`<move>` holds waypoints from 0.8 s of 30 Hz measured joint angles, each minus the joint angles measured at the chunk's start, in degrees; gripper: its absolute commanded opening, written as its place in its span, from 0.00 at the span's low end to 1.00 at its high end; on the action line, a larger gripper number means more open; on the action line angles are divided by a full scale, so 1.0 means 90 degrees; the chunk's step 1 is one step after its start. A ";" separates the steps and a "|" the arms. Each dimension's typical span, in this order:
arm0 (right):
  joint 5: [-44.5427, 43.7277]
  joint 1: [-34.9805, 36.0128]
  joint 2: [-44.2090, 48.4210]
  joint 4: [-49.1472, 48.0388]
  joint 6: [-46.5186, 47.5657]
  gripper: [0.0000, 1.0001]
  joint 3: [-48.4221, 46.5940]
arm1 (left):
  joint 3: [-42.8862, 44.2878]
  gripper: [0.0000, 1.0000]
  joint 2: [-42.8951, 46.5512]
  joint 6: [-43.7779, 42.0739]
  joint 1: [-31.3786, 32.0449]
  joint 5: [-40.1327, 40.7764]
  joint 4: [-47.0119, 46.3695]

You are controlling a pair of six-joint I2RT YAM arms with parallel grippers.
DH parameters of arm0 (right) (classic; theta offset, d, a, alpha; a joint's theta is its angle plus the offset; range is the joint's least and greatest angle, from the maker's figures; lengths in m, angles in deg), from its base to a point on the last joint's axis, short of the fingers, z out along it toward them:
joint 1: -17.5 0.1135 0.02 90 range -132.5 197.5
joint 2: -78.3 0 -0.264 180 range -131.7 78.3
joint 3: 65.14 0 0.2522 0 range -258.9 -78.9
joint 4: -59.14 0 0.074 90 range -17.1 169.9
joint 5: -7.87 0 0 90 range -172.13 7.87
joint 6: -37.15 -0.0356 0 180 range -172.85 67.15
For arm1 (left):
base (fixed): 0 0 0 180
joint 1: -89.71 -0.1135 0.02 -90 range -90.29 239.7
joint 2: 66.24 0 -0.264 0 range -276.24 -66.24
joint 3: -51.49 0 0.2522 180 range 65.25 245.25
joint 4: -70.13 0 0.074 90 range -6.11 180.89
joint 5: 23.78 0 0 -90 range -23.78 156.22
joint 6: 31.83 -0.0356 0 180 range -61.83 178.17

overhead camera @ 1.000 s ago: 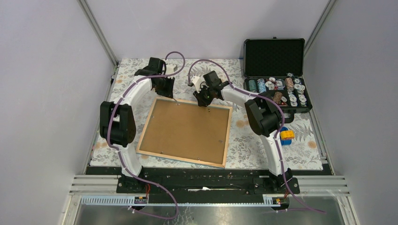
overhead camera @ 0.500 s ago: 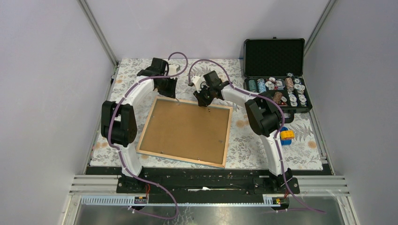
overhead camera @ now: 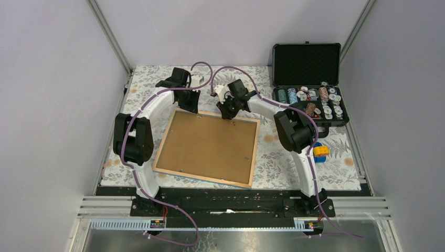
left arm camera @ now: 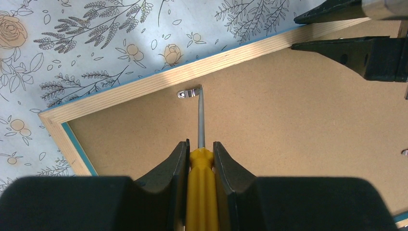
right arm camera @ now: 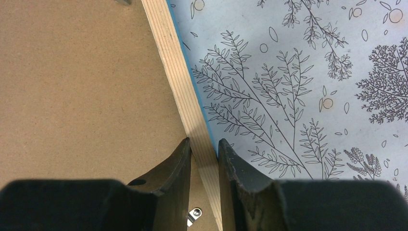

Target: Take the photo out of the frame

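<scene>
Frame (overhead camera: 254, 152) lies face down mid-table on the floral cloth (overhead camera: 283, 163), skewed a bit, with its long sides running roughly parallel to the table's far and near edges. Brown backing board (overhead camera: 210, 144) is up, with the pale wood rim around it and a blue strip showing at the outer edge. Photo isn't visible from any view; only the board side shows. My left gripper (left arm camera: 200, 143) is over the frame's far-left corner, clamped on a yellow-handled screwdriver (left arm camera: 201, 192). The handle sits between both fingers and the steel shaft points away from the wrist. The shaft tip is right at a small metal clip (left arm camera: 188, 93) on the board, just inside the far rim; I can't tell whether it's seated in the screw. My right gripper (right arm camera: 204, 140) is further right on the same far rim, pinched onto the wood. One finger is on the board side, the other is on the cloth side, and the rim runs between them. Its fingers (left arm camera: 356, 55) show at the top right of the left wrist view, near the screwdriver but apart from it. Another clip (right arm camera: 194, 214) sits just below the right fingertips. More clips dot the board along the other sides. Black case (overhead camera: 307, 65) stands open at the table's far-right corner with chips (overhead camera: 309, 97) in its lower half. A small yellow-and-blue toy (overhead camera: 320, 151) sits near the right edge, apart from the frame.
</scene>
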 measured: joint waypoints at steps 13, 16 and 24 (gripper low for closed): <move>-0.0002 0.0000 0.0017 -0.0036 -0.0002 0.00 0.0036 | -0.0017 0.00 0.0053 -0.0097 0.0007 0.0163 0.0078; -0.0007 0.0000 0.0017 -0.0039 -0.0007 0.00 0.0039 | -0.0083 0.00 0.0153 -0.0134 0.0005 0.0214 0.0202; -0.0078 -0.0022 0.0017 -0.0041 -0.0284 0.00 0.0029 | 0.0078 0.00 0.0202 -0.0012 -0.0085 0.0090 0.0474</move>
